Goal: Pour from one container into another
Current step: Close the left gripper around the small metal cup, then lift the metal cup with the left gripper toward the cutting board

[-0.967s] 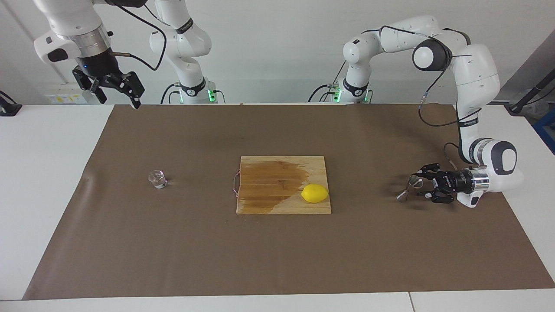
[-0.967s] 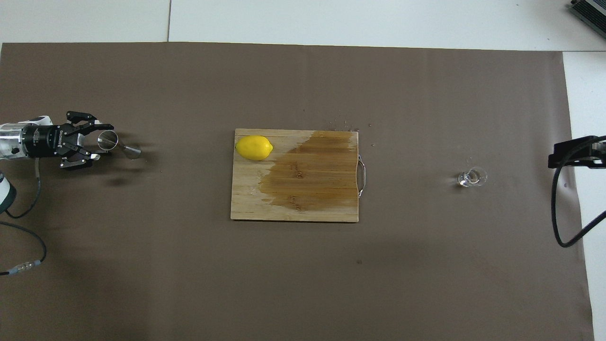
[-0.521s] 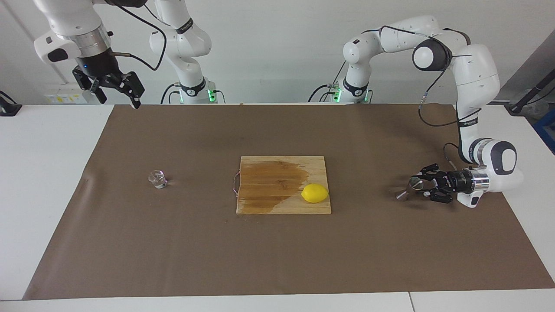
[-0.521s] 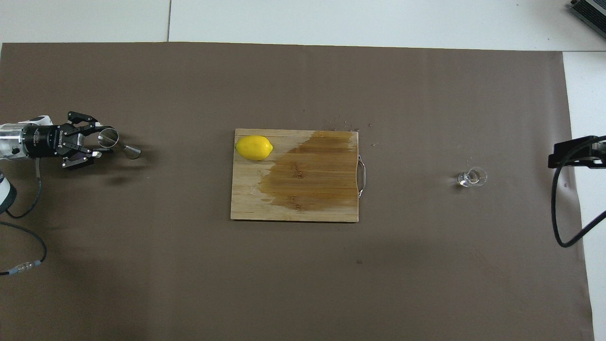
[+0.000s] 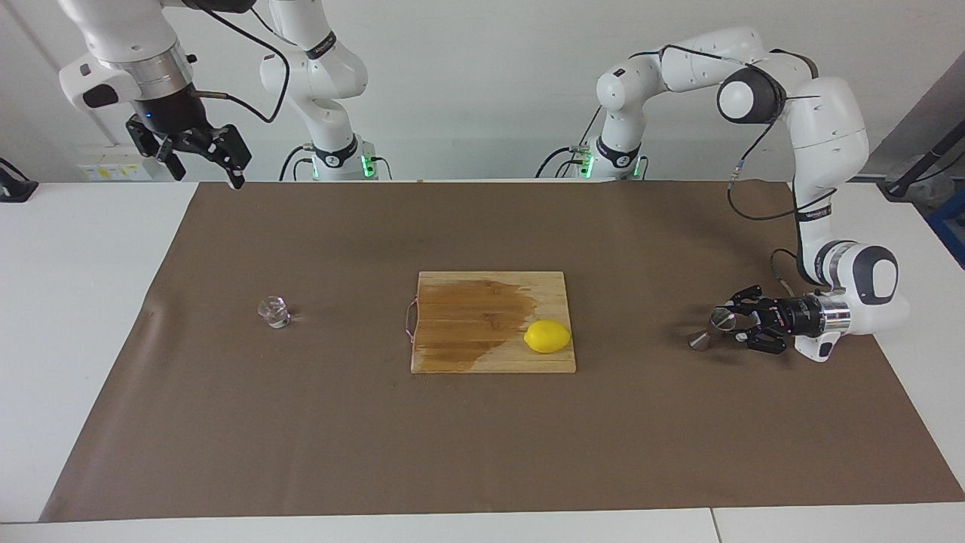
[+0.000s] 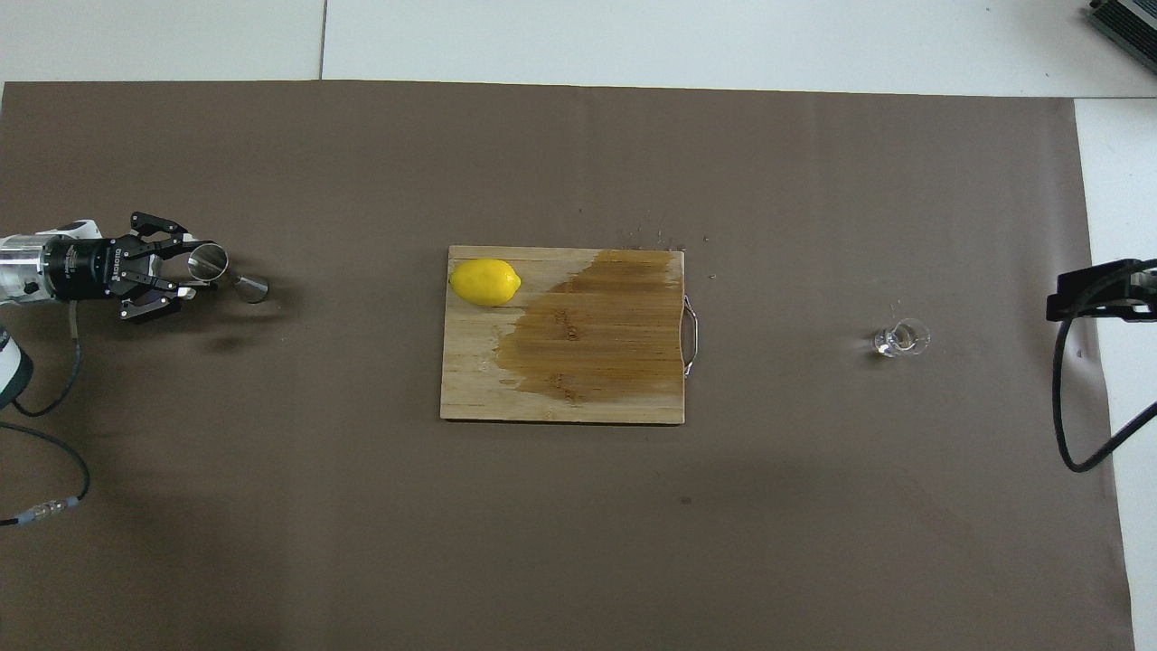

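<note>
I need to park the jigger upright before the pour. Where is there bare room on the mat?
Widest bare stretches: between the cutting board and the glass cup, and between the board and the jigger. The mat's strips nearest to and farthest from the robots are also bare. Crowded: around the jigger, where the left claw sits low, and the board's corner with the lemon. The right claw waits raised.

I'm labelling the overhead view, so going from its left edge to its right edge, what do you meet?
Left gripper → shiny steel hourglass jigger → yellow lemon → wooden cutting board → small clear faceted glass cup.
</note>
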Tool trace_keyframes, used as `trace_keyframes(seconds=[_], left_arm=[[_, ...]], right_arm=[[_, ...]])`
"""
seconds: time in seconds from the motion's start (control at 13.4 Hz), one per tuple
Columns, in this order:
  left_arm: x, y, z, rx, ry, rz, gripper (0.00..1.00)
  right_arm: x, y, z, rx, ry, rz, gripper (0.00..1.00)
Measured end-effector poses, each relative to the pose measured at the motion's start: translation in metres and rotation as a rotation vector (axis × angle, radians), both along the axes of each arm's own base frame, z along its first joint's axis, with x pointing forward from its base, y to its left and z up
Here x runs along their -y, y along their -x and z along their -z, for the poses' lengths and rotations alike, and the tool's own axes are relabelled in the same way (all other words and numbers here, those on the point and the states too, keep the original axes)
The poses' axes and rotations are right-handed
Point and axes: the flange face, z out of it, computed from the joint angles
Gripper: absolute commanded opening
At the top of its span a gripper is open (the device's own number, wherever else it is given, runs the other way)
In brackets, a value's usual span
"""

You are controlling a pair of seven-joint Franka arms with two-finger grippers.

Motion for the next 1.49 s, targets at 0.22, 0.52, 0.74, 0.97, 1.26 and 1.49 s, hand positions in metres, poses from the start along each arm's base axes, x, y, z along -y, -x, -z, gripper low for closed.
trace_keyframes(seconds=[0.22,0.52,0.74,0.97,1.26,1.49], left_arm=[[0.006,-0.003,-0.003,0.010,0.010,0.002,0.42],[0.025,-0.014,-0.016,0.043,0.052,0.003,0.43],[0.051,-0.027,-0.038,0.087,0.103,0.000,0.43],[0.086,-0.038,-0.076,0.131,0.096,0.007,0.43],[0.158,-0.034,-0.116,0.139,0.075,0.009,0.43],[0.196,-0.025,-0.123,0.117,0.056,-0.010,0.43]], right_arm=[[0.000,0.000,0.000,0.000,0.000,0.000,1.00],[0.000,0.000,0.000,0.000,0.000,0.000,1.00],[0.000,0.000,0.000,0.000,0.000,0.000,1.00],[0.002,0.000,-0.001,0.001,0.000,0.003,1.00],[0.021,0.002,-0.001,0.000,-0.012,-0.045,1.00],[0.038,0.004,-0.001,0.002,-0.037,-0.040,1.00]])
